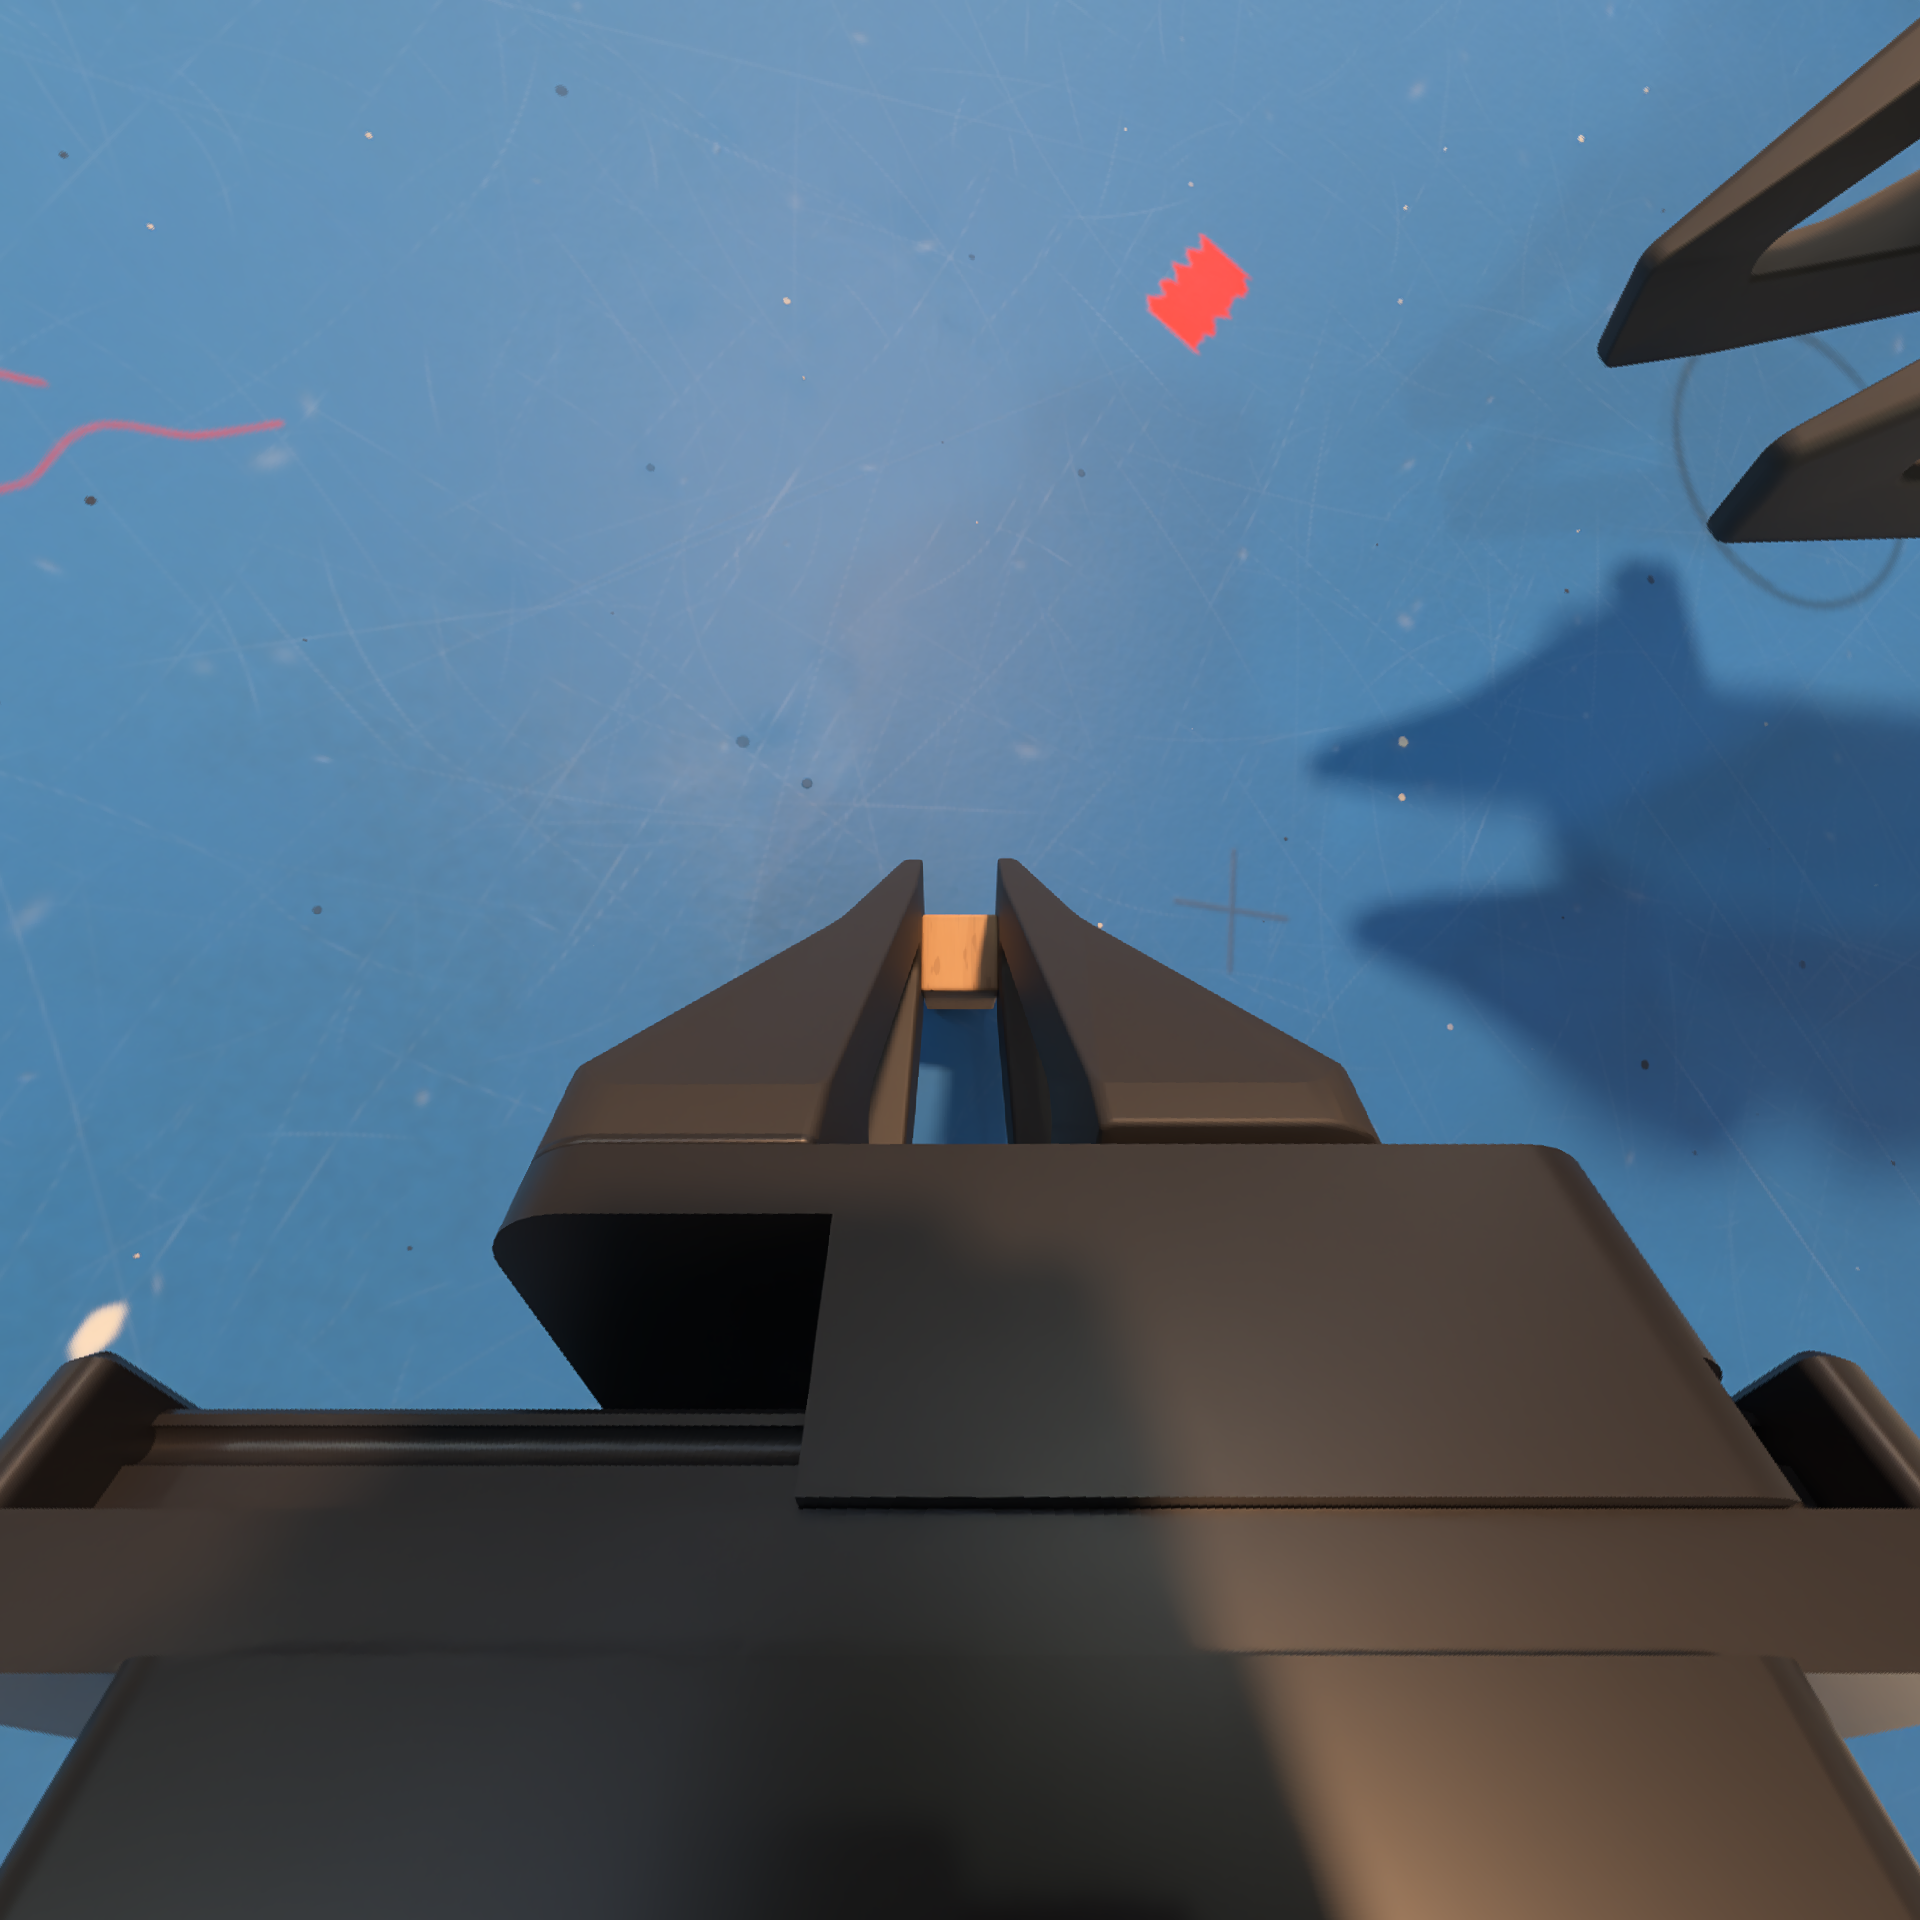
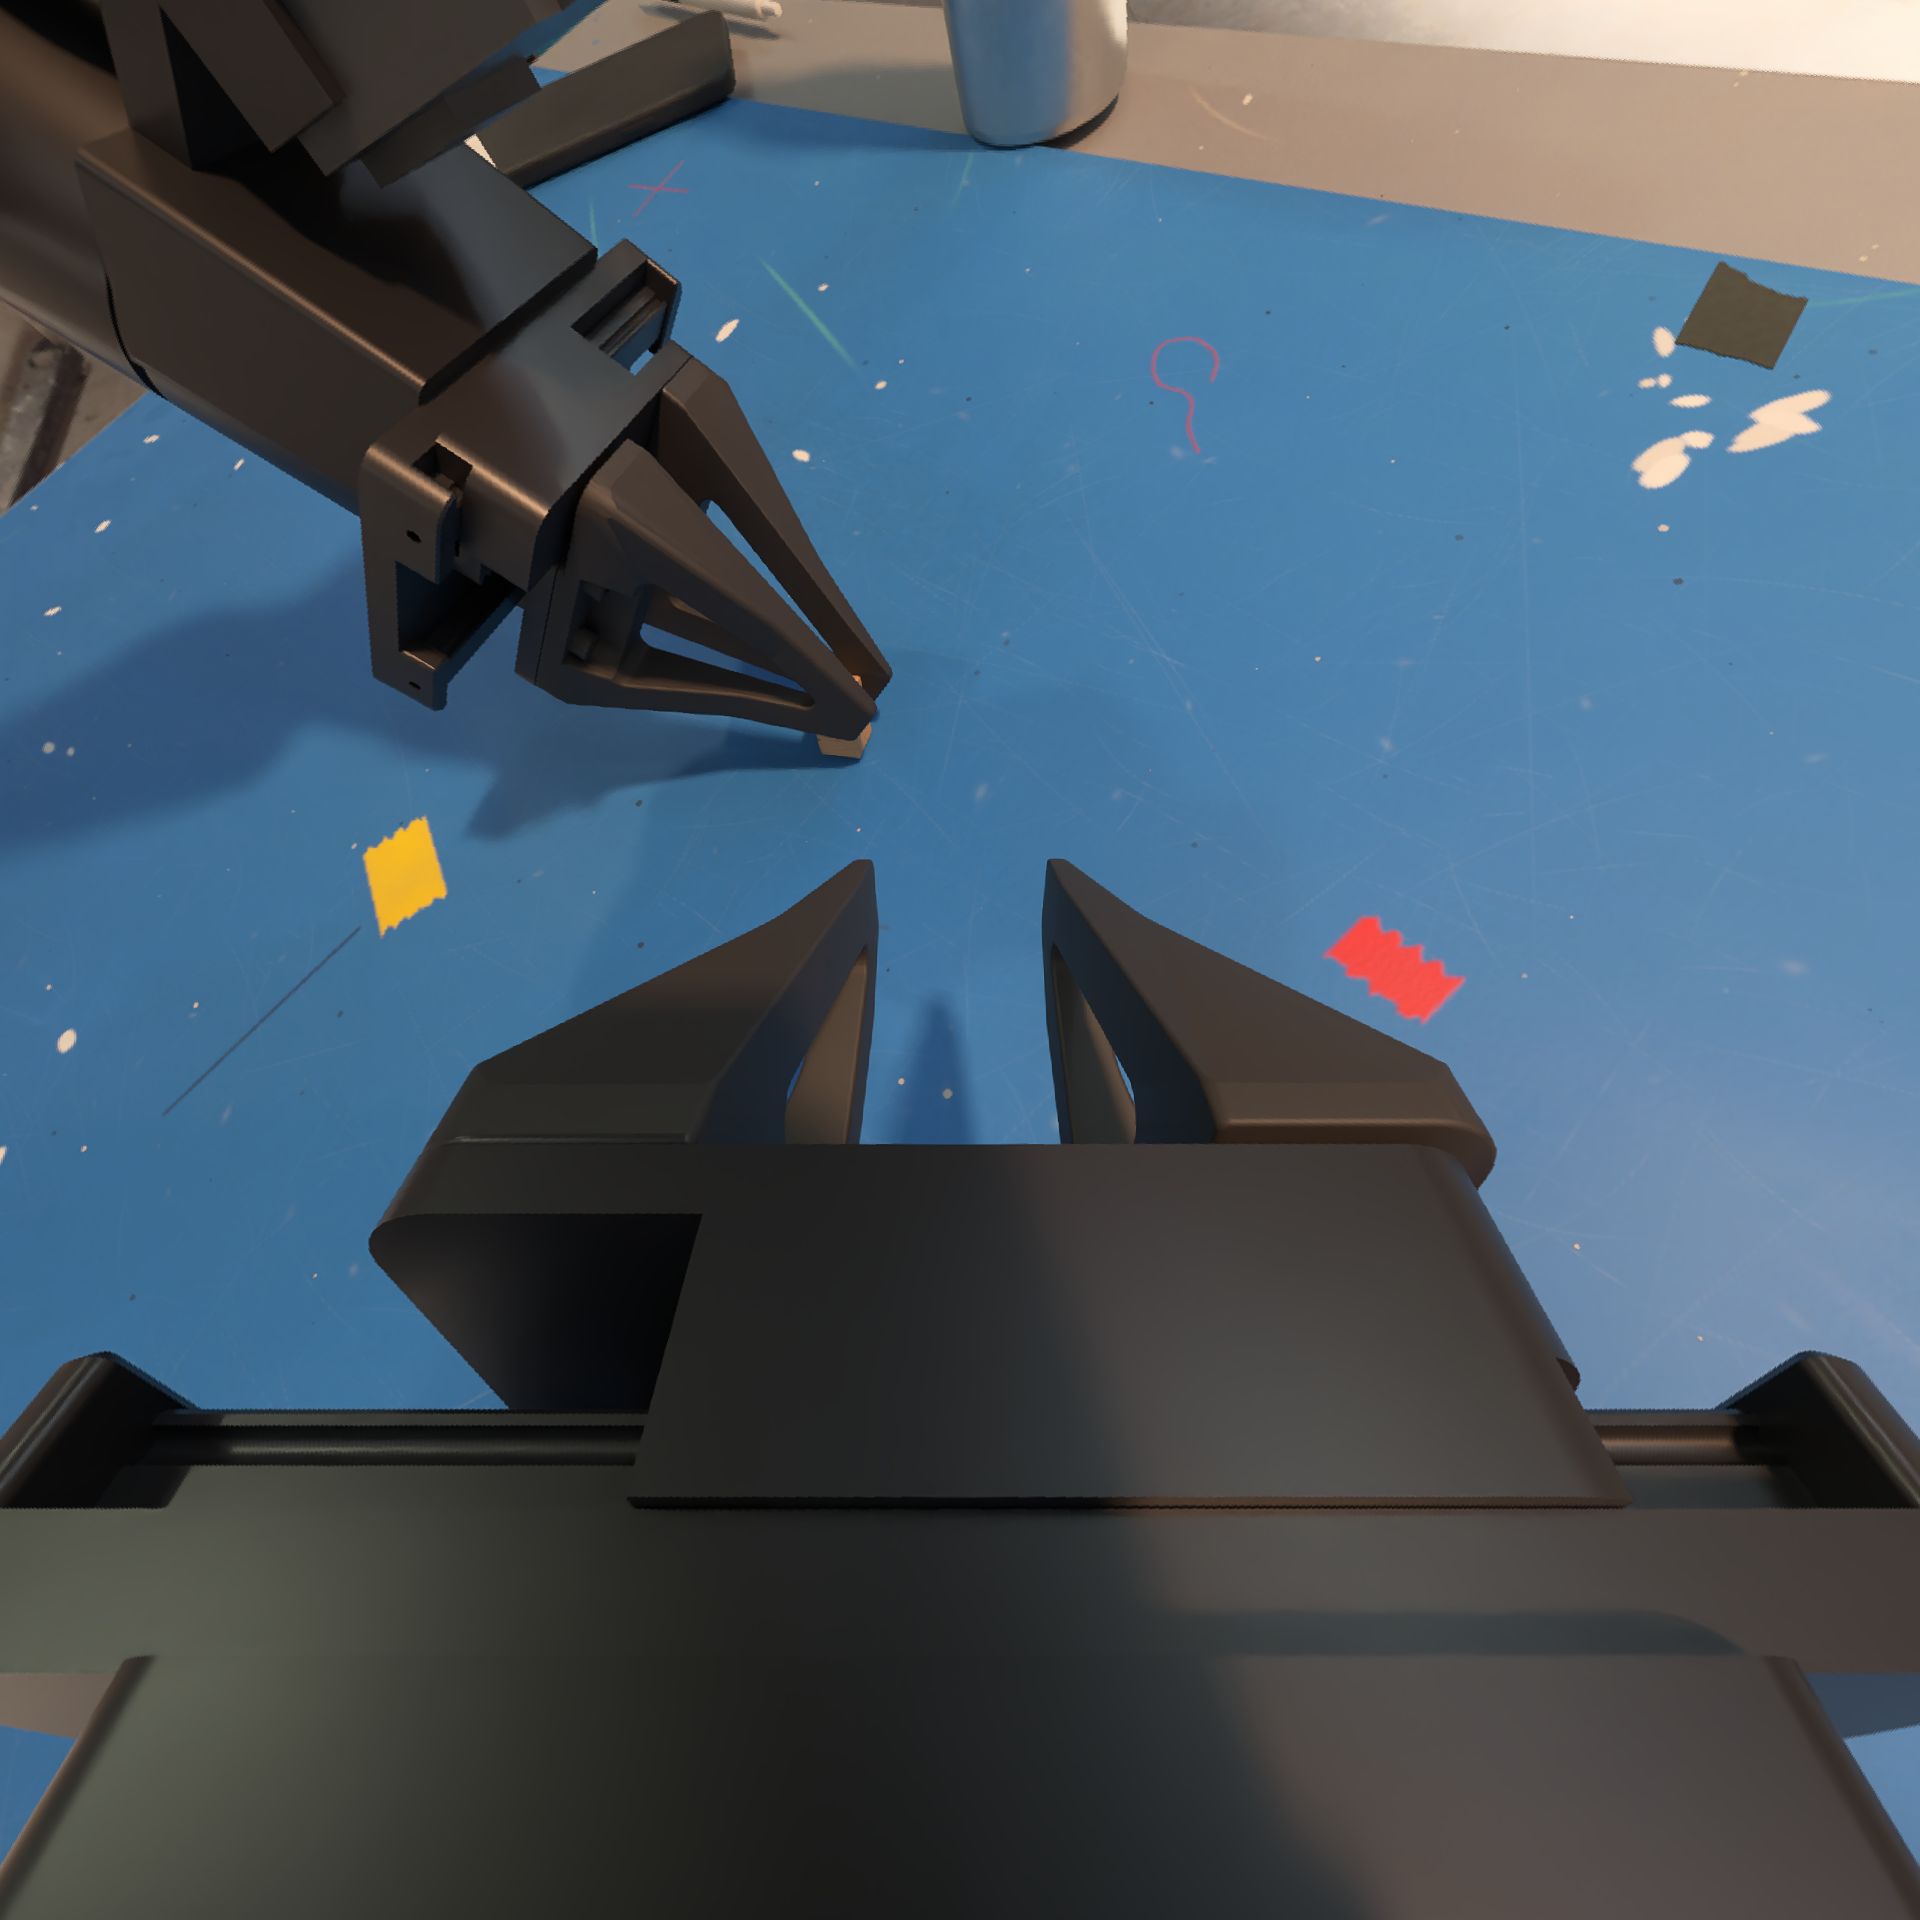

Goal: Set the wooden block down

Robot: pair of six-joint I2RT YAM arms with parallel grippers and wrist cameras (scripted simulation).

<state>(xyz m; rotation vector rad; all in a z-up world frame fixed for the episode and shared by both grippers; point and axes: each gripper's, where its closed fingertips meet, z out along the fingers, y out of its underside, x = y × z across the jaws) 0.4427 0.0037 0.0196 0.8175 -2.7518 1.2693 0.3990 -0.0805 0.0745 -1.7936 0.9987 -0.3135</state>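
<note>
- On the blue worktop, far left in the right wrist view, a yellow tape scrap with ragged edges lies flat, with a thin dark pencil-like line running away from its lower corner.
- The left claw reaches in from the upper left of that view, slanted steeply down, its tips low over the worktop and its shadow stretching left beneath it.
- The left claw is pressed onto the wooden block; in its own view the small light block sits between the two fingers just behind their tips, touching both inner faces.
- In the right wrist view only a corner of the wooden block shows under those tips, at or just above the worktop; I cannot tell whether it touches.
- The right claw is spread, nothing between its fingers, with bare blue worktop between it and the left claw's tips.
- A red tape scrap lies just right of the right claw; it shows again ahead of the left claw, well apart.
- Further right, bare worktop runs to white paint flecks and a dark tape square near the mat's far edge.
- A metal cylinder stands beyond that edge on the grey border.
</note>
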